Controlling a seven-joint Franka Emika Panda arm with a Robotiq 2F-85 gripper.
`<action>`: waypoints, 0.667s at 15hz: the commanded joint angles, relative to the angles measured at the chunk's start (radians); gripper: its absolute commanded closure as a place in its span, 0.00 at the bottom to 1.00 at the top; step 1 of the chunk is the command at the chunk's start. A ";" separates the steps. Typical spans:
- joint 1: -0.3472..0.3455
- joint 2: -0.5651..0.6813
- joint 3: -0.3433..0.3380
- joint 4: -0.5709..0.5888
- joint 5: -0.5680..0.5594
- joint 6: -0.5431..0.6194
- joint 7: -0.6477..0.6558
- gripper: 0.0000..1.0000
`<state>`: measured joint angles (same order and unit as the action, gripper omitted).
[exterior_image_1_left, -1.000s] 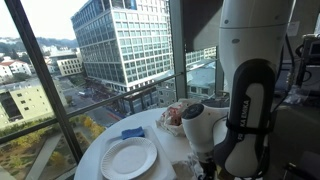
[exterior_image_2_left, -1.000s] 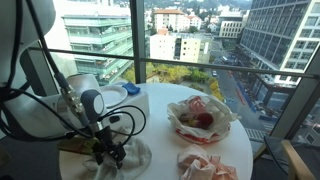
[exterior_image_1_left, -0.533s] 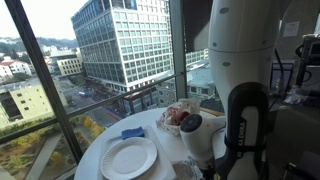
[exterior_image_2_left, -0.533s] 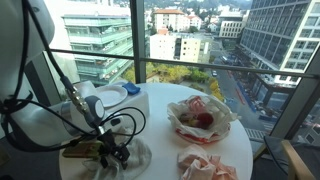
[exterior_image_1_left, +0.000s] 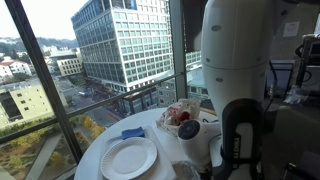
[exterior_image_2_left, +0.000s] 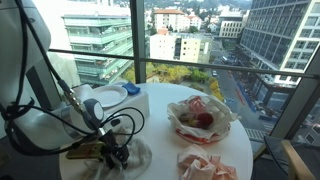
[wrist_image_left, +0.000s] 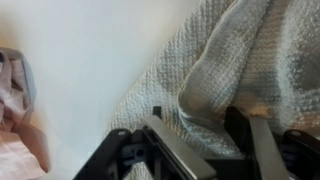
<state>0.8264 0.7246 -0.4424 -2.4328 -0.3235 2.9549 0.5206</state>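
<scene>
pointing down at a tilt, ben, the gripper (exterior_image_2_left: 112, 156) is sitting low over the near left part of the round table (exterior_image_2_left: 160, 108) in an exterior view. what is lying under it?

a pale grey towel (exterior_image_2_left: 138, 158), ana. it is lying bunched at the table's near edge, and the gripper is touching it. in the wrist view the towel (wrist_image_left: 235, 50) is filling the right half, with bare white tabletop showing to the left.

and the jaws, are they gripping anything?

they are standing apart, one finger (wrist_image_left: 175, 150) on each side of a raised fold of the towel. the fold is sitting between them, but i cannot tell whether they are pinching it.

what is lying around it?

a bowl (exterior_image_2_left: 200, 120) lined with crumpled paper is sitting to the right of the towel, well apart, with something red inside. some crumpled pinkish paper (exterior_image_2_left: 205, 165) is lying nearer, at the near right edge. in an exterior view a white plate (exterior_image_1_left: 128, 157) is resting on the near left part of the table. a blue cloth (exterior_image_1_left: 133, 133) is lying just beyond it, and the bowl (exterior_image_1_left: 178, 116) is sitting farther right, partly behind the arm.

is the towel showing there too?

only a corner of the towel (exterior_image_1_left: 186, 170) is showing, just right of the plate, under the arm.
</scene>
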 joint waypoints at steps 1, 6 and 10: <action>0.035 0.001 -0.021 -0.009 0.060 0.027 -0.035 0.64; 0.023 0.000 -0.013 -0.014 0.115 0.030 -0.061 0.98; 0.032 -0.008 -0.028 -0.020 0.134 0.024 -0.069 0.99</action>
<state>0.8413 0.7248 -0.4478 -2.4395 -0.2190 2.9609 0.4849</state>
